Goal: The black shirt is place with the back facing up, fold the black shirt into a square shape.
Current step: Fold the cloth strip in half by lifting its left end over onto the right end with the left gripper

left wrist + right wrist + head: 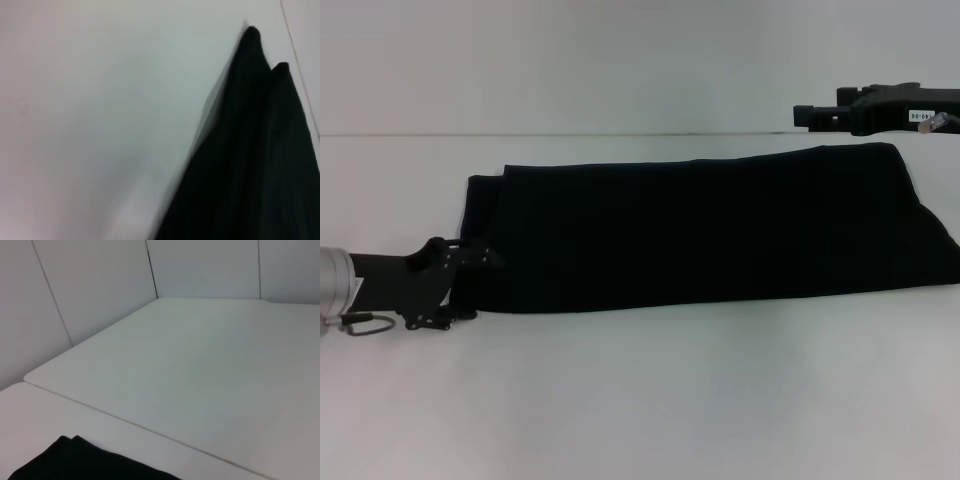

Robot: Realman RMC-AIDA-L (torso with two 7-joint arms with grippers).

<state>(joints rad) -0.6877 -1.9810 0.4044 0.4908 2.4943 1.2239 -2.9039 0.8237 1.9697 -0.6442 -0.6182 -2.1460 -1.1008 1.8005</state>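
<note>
The black shirt (710,225) lies on the white table as a long folded band running left to right, with no lettering showing. My left gripper (480,262) sits low at the band's near left corner, against the fabric edge. My right gripper (805,115) hovers above the far right end of the band, apart from the cloth. In the left wrist view the shirt (255,160) shows two pointed folded corners. In the right wrist view two dark corners of the shirt (80,462) show.
A seam (570,134) between two white table tops runs just beyond the shirt. White wall panels (100,280) stand behind the far table. Bare white table (650,400) stretches in front of the band.
</note>
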